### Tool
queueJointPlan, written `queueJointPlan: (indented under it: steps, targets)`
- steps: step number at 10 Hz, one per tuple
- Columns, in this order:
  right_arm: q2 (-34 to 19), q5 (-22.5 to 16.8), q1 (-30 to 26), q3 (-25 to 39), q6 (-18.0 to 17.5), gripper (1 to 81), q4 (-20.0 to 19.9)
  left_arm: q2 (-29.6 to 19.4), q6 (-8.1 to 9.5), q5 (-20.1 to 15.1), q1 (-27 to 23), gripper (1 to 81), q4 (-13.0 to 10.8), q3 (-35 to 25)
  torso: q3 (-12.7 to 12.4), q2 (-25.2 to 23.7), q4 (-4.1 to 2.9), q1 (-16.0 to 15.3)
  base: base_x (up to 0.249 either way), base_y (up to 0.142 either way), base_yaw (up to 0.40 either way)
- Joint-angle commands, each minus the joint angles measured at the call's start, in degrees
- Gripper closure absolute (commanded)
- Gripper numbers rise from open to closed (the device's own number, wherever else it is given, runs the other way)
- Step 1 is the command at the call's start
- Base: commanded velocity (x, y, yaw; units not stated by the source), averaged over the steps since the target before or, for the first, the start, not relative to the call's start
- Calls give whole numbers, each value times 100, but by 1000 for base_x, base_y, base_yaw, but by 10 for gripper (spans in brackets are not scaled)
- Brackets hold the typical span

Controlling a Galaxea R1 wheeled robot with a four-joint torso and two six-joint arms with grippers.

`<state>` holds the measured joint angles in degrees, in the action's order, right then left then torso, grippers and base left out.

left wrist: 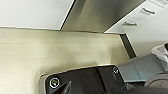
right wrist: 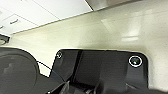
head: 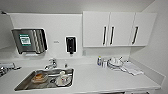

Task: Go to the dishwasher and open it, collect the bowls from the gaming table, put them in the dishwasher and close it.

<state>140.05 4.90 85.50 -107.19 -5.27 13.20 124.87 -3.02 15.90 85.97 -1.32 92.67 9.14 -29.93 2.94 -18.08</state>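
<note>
While parked facing a white kitchen counter (head: pixel 100 77), looking down on a steel sink (head: pixel 25 85) holding what may be a brownish bowl (head: pixel 39 77) and a cup (head: pixel 63 78). Beside a tap (head: pixel 51 64), stacked dishes (head: pixel 115 62) and a cloth (head: pixel 132 68) further right. Above, white cabinets (head: pixel 120 28), a towel dispenser (head: pixel 30 40), a soap dispenser (head: pixel 70 45). High in the left wrist view, a stainless panel (left wrist: pixel 105 15), likely the dishwasher front, between white doors. Cannot tell either gripper's opening.

A white counter (head: pixel 100 77) is carrying a steel sink (head: pixel 25 83) with dishes (head: pixel 62 79) sitting in it, while stacked plates (head: pixel 115 62), a small bottle (head: pixel 99 60) and a white cloth (head: pixel 132 68) are lying near the back wall.
</note>
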Motion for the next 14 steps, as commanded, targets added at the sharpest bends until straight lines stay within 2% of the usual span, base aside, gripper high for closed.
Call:
queueJointPlan:
  steps: [1,2,4,5,8,9,10,13,14]
  targets:
    - [-684,-367,-670,752,-211,10,-2,-1779,-49,537,-57,10,-456,-1899,139,-560,0,-363,0,0,0]
    - [-860,-367,-749,910,-255,10,-2,-2076,-49,555,-49,10,-648,-2268,542,-754,0,-485,0,0,0]
    - [-1239,-367,-907,1237,-423,10,-2,-2642,-40,651,-49,10,-1037,-2930,663,-1062,0,-677,0,0,0]
    - [-1432,-367,-987,1447,-484,10,-2,-2879,-32,959,-49,10,-1116,-3106,820,-1231,0,-782,0,0,0]
    - [-1749,-420,-1284,1817,-519,10,-11,-3099,-40,1003,-101,10,-1160,-3291,1330,-1834,0,-1167,0,0,0]
    - [-1872,-543,-1443,2001,-651,10,-19,-3152,-32,1021,-145,10,-1160,-3352,1157,-2044,0,-1303,0,0,0]
    - [-1995,-639,-1618,2186,-757,10,-28,-3239,-40,1021,-225,10,-1169,-3475,1137,-2218,0,-1421,0,0,0]
    - [-2249,-850,-2023,2493,-1011,10,-28,-3616,-40,1021,-427,10,-1169,-3826,1222,-2789,0,-1779,0,0,0]
    - [-2321,-850,-2128,2582,-1047,10,-28,-3705,-40,1021,-453,10,-1169,-3897,1487,-2990,0,-1906,0,0,0]
